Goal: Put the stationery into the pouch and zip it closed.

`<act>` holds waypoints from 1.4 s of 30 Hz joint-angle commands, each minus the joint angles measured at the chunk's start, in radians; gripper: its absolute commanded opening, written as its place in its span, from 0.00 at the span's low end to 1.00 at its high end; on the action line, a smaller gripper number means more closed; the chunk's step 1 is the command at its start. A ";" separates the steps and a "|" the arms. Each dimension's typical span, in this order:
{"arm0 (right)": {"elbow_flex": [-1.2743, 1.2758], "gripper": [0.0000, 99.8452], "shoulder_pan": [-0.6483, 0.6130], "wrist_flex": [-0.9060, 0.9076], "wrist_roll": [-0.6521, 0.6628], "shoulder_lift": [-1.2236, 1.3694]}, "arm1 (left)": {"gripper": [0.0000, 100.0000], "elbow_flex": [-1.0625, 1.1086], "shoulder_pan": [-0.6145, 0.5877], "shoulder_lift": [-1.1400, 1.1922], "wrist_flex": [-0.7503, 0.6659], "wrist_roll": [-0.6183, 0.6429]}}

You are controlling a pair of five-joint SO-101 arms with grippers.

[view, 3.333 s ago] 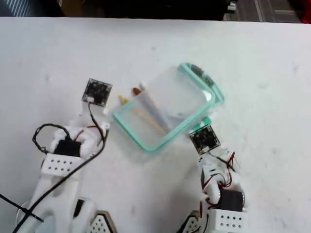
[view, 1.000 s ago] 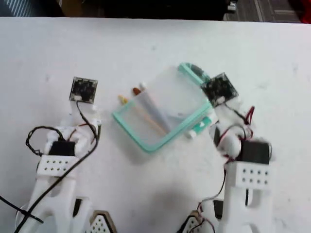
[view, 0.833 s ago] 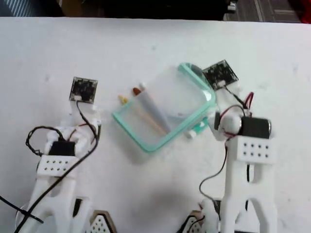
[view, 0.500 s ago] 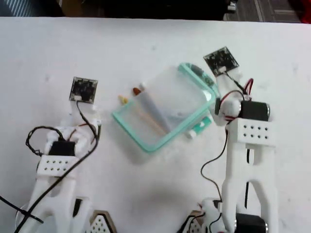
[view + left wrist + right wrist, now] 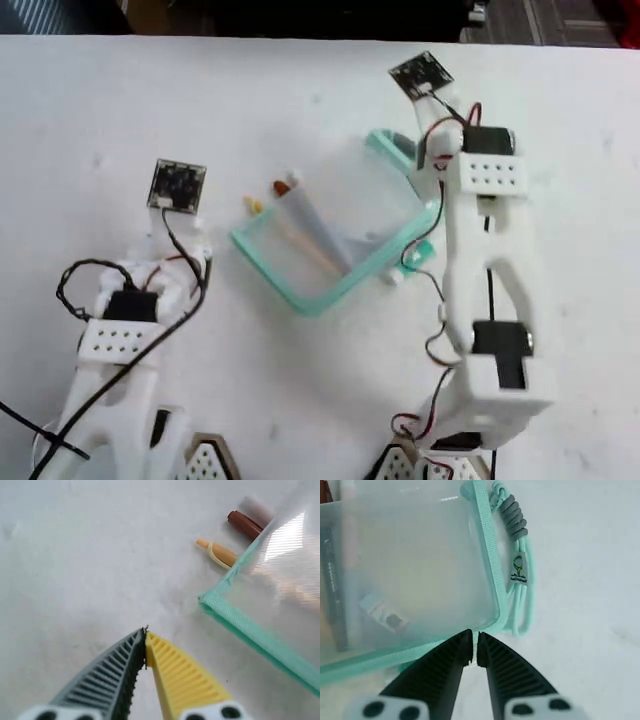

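The left gripper [image 5: 145,630] is hanging low over the bare white table [image 5: 150,90], its grey and yellow jaws pressed together on nothing, just left of the pouch [image 5: 340,220]. The clear, teal-edged pouch is lying flat mid-table, tilted, with its nearest corner just beyond the left gripper's tips in the left wrist view.

Three pens are sticking out of the pouch's left edge, their bodies running inside it: a yellow-tan pen [image 5: 217,552], a brown pen [image 5: 244,524] and a pale-capped pen [image 5: 257,509].

From above, a small white and teal piece [image 5: 405,264] is lying on the table against the pouch's lower right edge, and the right arm is stretching over the pouch's right side.

The right gripper [image 5: 474,637] is sitting at the pouch's rounded corner, its black jaws drawn together to a thin slit at the teal rim; whether they are pinching the rim cannot be told. The right wrist view is bringing out a looped teal and grey cord [image 5: 516,517] beside that corner, carrying a small tag [image 5: 519,571] with a green emblem and print too small to read.
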 commanded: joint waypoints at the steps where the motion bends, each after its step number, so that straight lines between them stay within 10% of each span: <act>1: -0.124 0.02 0.004 -0.042 -0.011 0.099 | 0.02 0.011 0.016 0.002 -0.049 0.012; 31: -0.350 0.02 -0.084 0.200 0.040 0.308 | 0.02 0.021 0.058 0.002 -0.068 0.011; 42: -0.405 0.16 -0.013 -0.128 -0.097 0.300 | 0.02 0.021 0.061 0.002 -0.068 0.011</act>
